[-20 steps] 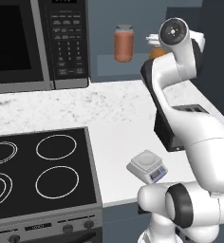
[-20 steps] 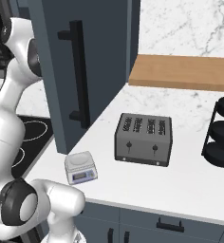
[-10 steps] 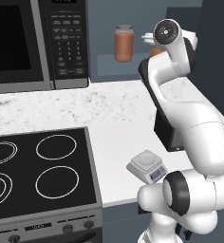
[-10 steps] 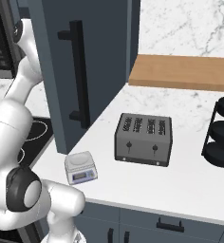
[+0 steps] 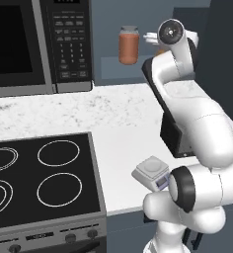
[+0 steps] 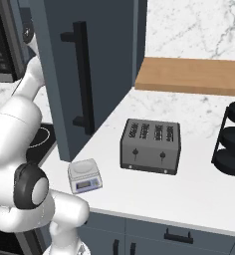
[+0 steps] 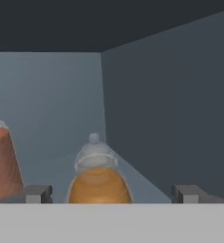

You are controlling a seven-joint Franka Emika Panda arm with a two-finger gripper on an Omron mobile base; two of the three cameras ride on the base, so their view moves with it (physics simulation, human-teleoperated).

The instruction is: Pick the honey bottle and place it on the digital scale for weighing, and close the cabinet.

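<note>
The fingers (image 7: 38,193) stood wide apart and held nothing — the honey bottle (image 7: 99,182) sat centred between them, a little beyond the tips, on the cabinet (image 6: 97,60) shelf, lined up for a grasp. The reddish jar (image 7: 4,163) crowded the left finger; the digital scale (image 5: 151,172) waited below on the worktop (image 5: 118,123).

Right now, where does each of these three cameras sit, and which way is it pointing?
Left base view: behind the arm to its left, looking forward and down over the stove, microwave and counter; the white arm rises at lower right, reaching into the open cabinet.
Right base view: behind to the right, facing the cabinet door and toaster; the arm rises at lower left.
Hand view: on the hand, looking into the cabinet at the honey bottle, between the gripper tips.
Both base views share the scale.
</note>
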